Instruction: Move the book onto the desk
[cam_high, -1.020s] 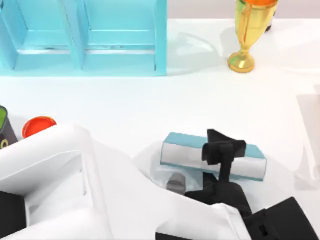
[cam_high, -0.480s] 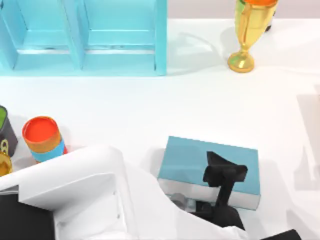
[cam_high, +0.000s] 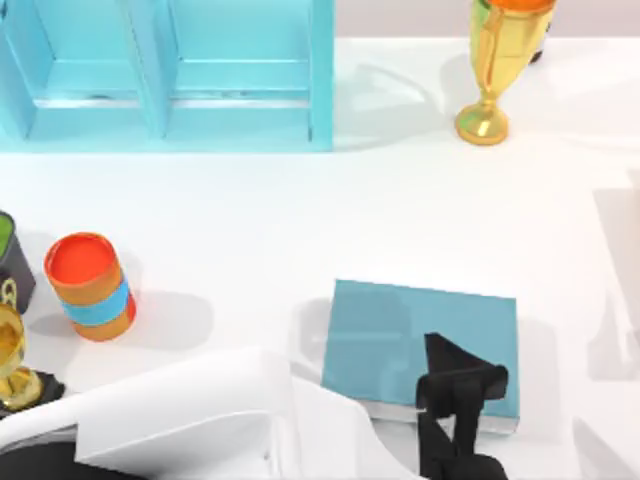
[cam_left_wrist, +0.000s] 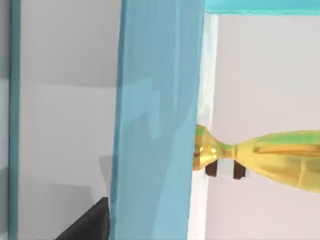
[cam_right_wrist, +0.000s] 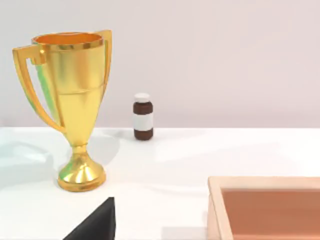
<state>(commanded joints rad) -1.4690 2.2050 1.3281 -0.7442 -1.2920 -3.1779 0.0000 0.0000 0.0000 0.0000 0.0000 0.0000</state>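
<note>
The teal-blue book (cam_high: 400, 335) lies flat on the white desk (cam_high: 300, 220), right of centre near the front edge, its grey-white page edge facing the front. My left gripper (cam_high: 455, 385) hovers over the book's front right corner, open and holding nothing; its white arm reaches in from the lower left. The left wrist view has one dark finger (cam_left_wrist: 90, 225) in front of the book. My right arm is parked; one dark finger (cam_right_wrist: 95, 225) of its open gripper sits off to the side in the right wrist view.
A light-blue shelf unit (cam_high: 165, 75) lines the back left. A gold trophy (cam_high: 495, 60) stands at the back right, with a small brown bottle (cam_right_wrist: 143, 116) behind it and a wooden box (cam_right_wrist: 265, 207) nearby. An orange can (cam_high: 90, 285) stands at the left.
The book tipped from standing on its edge to lying flat on the desk. My left arm let go and drew back toward the front edge, uncovering the orange can.
</note>
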